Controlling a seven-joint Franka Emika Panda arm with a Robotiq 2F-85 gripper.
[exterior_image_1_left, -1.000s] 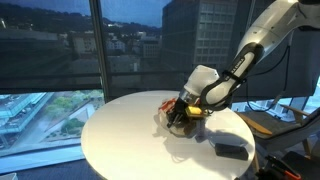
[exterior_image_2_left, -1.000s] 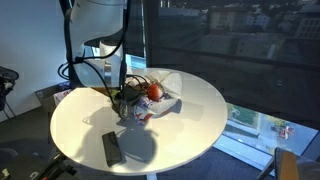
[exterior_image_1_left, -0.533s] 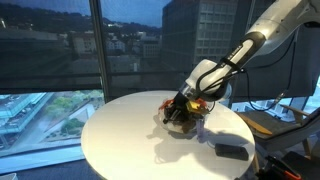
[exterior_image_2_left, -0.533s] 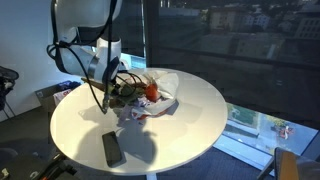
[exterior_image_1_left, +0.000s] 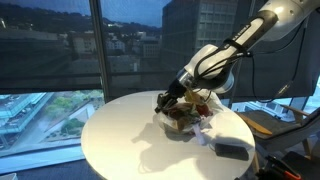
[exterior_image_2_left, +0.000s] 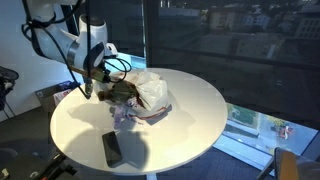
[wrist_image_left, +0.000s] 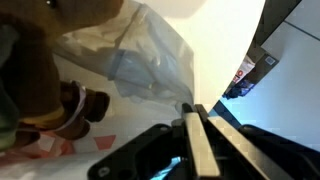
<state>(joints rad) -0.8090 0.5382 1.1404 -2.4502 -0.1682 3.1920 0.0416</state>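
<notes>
You swung the tool (exterior_image_1_left: 164, 100) off the pile toward the left of the frame, its fingers pressed together; whether they pinched any film, I couldn't tell. The plastic bag (exterior_image_2_left: 150, 88) billowed beside the brown plush toy, still at mid-table (exterior_image_2_left: 205, 110).

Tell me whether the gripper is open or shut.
Shut: in the wrist view the gripper has its jaws pressed together with no gap. Whether they pinch the plastic bag cannot be told.

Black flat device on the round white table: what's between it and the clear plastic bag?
Only bare tabletop separates device and bag, in an exterior view.
</notes>
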